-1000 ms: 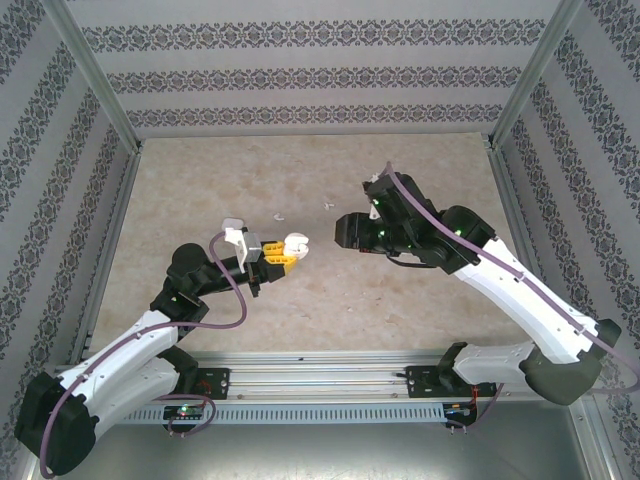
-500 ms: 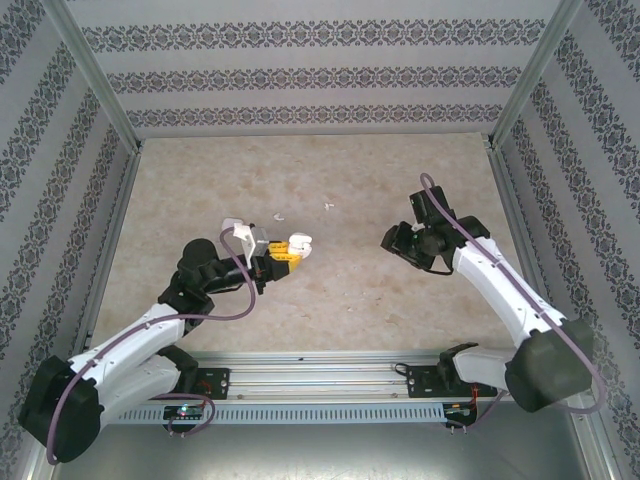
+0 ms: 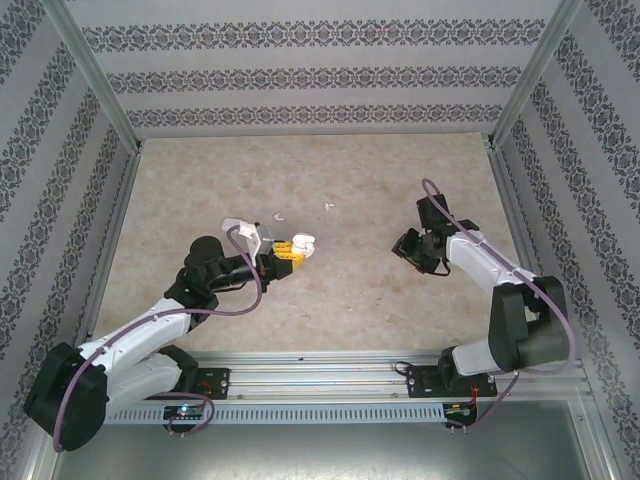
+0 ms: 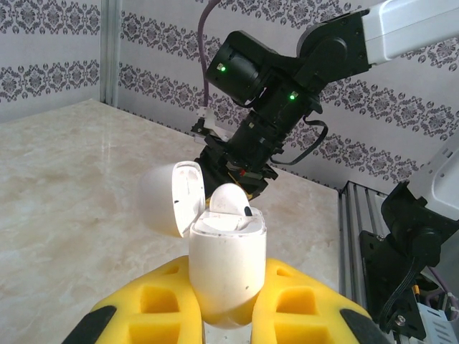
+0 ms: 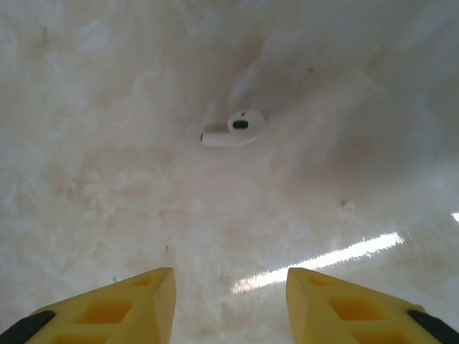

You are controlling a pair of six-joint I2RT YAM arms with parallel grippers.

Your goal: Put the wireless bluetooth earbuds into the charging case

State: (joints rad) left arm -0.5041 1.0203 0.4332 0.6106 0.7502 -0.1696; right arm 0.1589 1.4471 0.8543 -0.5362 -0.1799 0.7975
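My left gripper is shut on the charging case, a glossy white box held upright between the yellow fingers. Its lid is swung open to the left. One white earbud sits in the case's top with its rounded head poking out. In the top view the case is held left of centre, above the table. My right gripper is open and empty above the marble table. Another earbud lies on the table ahead of it, well beyond the fingertips. From above, the right gripper is apart from the case.
Two small white pieces lie on the table behind the case. A tiny white speck lies right of the loose earbud. Patterned walls and metal posts enclose the table. The right arm looms behind the case.
The right arm has drawn back to the right, away from the case, and now faces down at the table. Its jaws have narrowed slightly. The left gripper has shifted slightly right with the case.
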